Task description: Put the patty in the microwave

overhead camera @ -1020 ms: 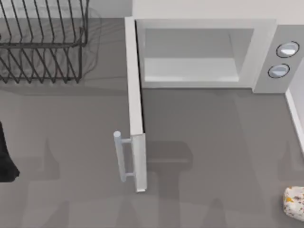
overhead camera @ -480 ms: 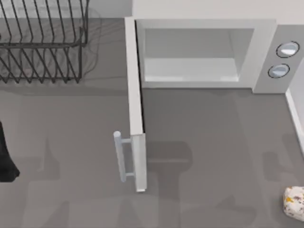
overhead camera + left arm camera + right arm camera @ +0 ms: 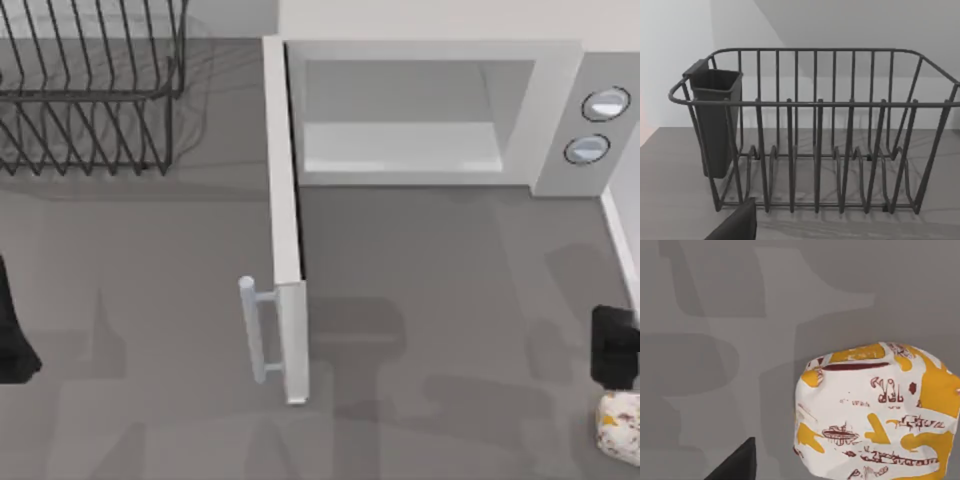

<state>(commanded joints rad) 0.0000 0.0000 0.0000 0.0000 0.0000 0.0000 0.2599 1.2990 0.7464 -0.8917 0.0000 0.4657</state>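
Here, from the top view, the microwave (image 3: 420,110) sits at about twelve to one o'clock on the table (image 3: 450,270), its door (image 3: 285,230) swung fully out toward six o'clock with the bar handle (image 3: 252,325) on its outer face, so the pale cavity is open to the front. The patty (image 3: 620,425) lies at about four o'clock, hard by the right edge of the table, well apart from the microwave. The right pincer (image 3: 615,345) shows as a dark block just beside the patty on its twelve o'clock side; whether its fingers are wide or narrow I cannot tell. The left arm (image 3: 12,335) is parked at nine o'clock, near the black dish rack (image 3: 90,90) at ten to eleven o'clock.

In the left wrist view, the dish rack (image 3: 815,135) stands upright with a dark cup holder (image 3: 715,120) hung on one end — nothing of the task there, and the left pincer's state cannot be told either.

In the right wrist view, the patty (image 3: 875,415) is close below the camera, a white lump printed in orange-yellow and dark red, resting on the table and not gripped.

The step in hand looks like the reach for the patty. To do it well, centre over the lump before descending, grip across its rounded sides — then lift clear enough to pass the cavity's sill.
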